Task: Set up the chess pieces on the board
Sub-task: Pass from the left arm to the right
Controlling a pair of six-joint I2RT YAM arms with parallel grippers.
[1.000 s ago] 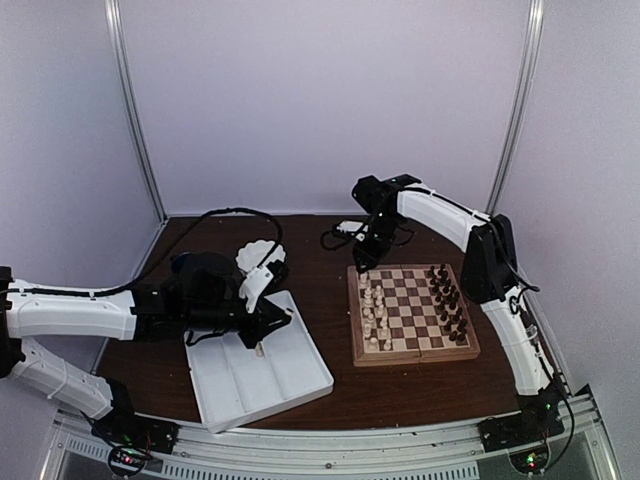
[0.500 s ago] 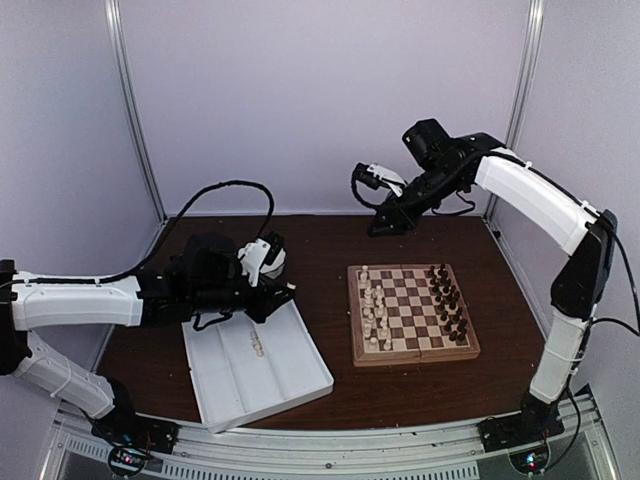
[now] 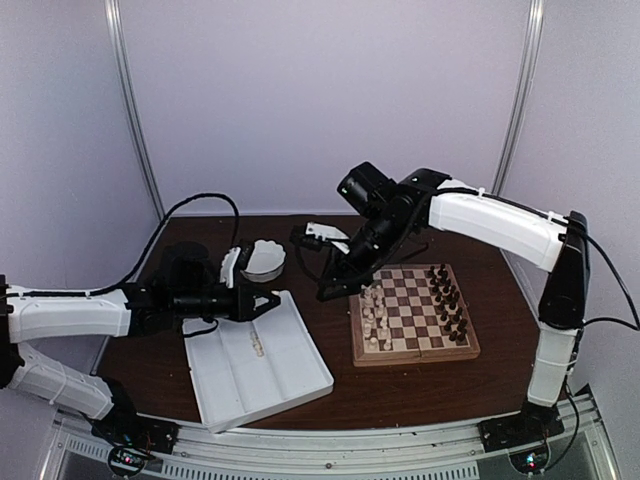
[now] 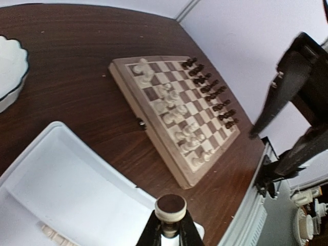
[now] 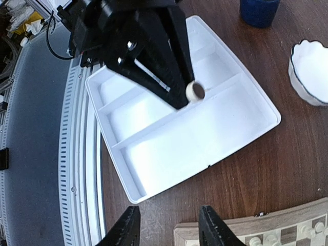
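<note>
My left gripper (image 3: 272, 299) is shut on a cream chess piece (image 4: 170, 210) and holds it above the far edge of the white tray (image 3: 300, 385). The piece's round dark-felted base faces the wrist camera. The right wrist view shows the same piece (image 5: 195, 91) in the left gripper's black fingers (image 5: 171, 77). My right gripper (image 3: 328, 290) is open and empty, high over the table between the tray and the board (image 3: 415, 355). The board carries cream pieces (image 3: 375, 310) along its left side and dark pieces (image 3: 448, 300) along its right side. One cream piece (image 3: 258, 347) lies in the tray.
A white scalloped bowl (image 3: 264, 258) sits behind the tray on the brown table. A dark blue cup (image 5: 259, 10) stands to the left of the bowl. The two grippers are close together above the tray's far right corner. The board's near left corner (image 5: 246, 233) shows beside my right gripper (image 5: 169, 230).
My left gripper lifted a cream piece out of the tray and now points right, towards the board. My right arm swung up off the board, then down and left to near the tray.
</note>
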